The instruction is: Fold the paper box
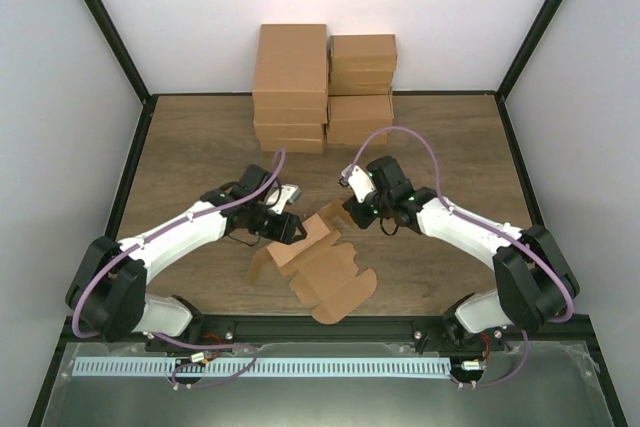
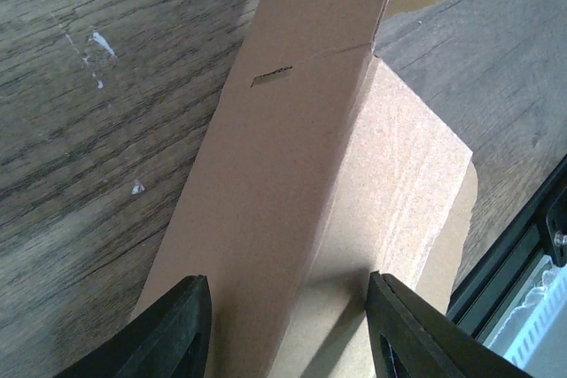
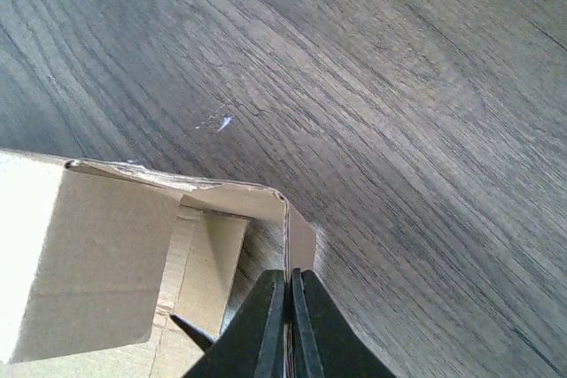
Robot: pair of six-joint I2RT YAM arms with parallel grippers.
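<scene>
Two sets of fingers on one half-folded box

Top view: the paper box [image 1: 322,269] is seen at the near middle of the worktop [image 1: 200,147], between both arms. Left wrist view: the left fingers [image 2: 173,334] are held partly open astride a raised panel; contact cannot be told. Right wrist view: the right fingers [image 3: 266,325] are pinched shut on a thin wall edge.

l gripper [image 2: 285,329] jaws apart; r gripper [image 3: 288,312] pinched shut.

Left wrist view: paper box [image 2: 292,174] cut off top and bottom.
</scene>
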